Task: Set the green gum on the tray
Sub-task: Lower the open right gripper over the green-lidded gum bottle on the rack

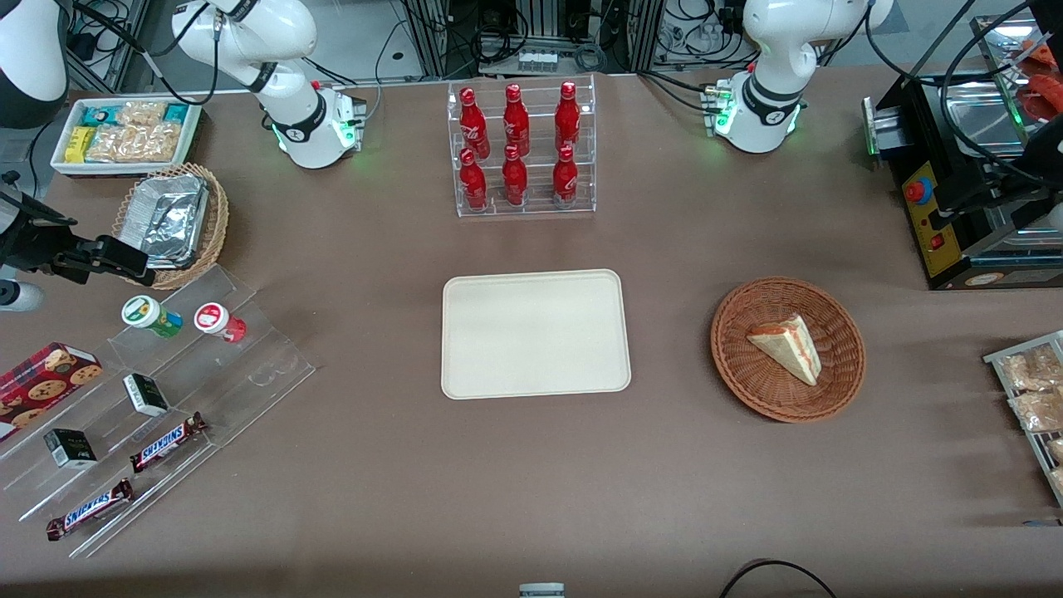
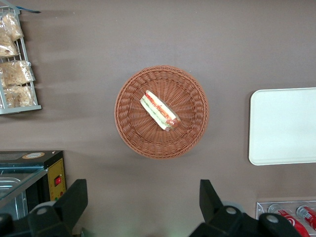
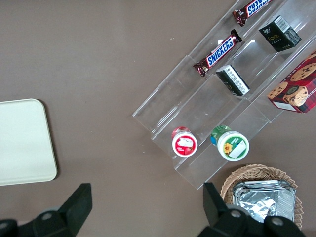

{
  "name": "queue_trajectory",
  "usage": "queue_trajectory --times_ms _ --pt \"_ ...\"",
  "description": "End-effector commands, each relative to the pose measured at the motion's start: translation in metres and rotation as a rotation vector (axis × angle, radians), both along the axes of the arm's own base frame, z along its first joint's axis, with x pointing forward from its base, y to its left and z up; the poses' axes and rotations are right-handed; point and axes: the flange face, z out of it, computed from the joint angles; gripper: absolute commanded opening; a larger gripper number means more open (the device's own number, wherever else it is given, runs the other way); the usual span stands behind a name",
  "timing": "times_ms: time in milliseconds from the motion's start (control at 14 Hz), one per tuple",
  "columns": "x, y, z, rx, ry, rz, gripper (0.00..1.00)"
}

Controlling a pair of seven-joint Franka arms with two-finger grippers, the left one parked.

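The green gum (image 1: 151,316) stands on the top step of the clear acrylic stand (image 1: 249,378), beside a red-lidded bottle (image 1: 219,321). In the right wrist view the green gum (image 3: 230,143) shows its white lid with a green rim, beside the red bottle (image 3: 184,143). The cream tray (image 1: 536,332) lies bare at the table's middle and also shows in the right wrist view (image 3: 22,143). My right gripper (image 1: 124,259) hovers open and empty above the table, a little farther from the front camera than the gum and apart from it. Its fingers (image 3: 79,202) stand wide apart.
A wicker basket with foil trays (image 1: 170,220) sits close to the gripper. Snickers bars (image 1: 166,440), small dark boxes (image 1: 145,394) and a cookie box (image 1: 46,378) lie on the stand. A rack of red bottles (image 1: 519,149) stands farther back. A basket with a sandwich (image 1: 787,349) lies toward the parked arm's end.
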Motion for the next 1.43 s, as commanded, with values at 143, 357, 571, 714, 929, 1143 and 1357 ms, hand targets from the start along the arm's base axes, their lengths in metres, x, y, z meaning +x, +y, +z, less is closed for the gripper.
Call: queue_trajectory --times_ms 143,357,571,714,929,1143,1357 --pt "0.008 -0.005 -0.006 -0.002 -0.012 -0.014 1.00" --pt "0.014 -0.019 -0.031 0.024 -0.008 0.032 1.00" --pt "0.010 -0.039 -0.066 0.028 -0.066 0.108 1.00" --pt "0.003 -0.057 -0.087 0.016 -0.103 0.226 1.00" --pt "-0.012 -0.086 -0.120 -0.027 -0.175 0.454 1.00" --pt "-0.030 -0.107 -0.151 -0.054 -0.202 0.564 0.99" --pt "-0.041 -0.116 -0.171 -0.062 -0.203 0.599 0.99"
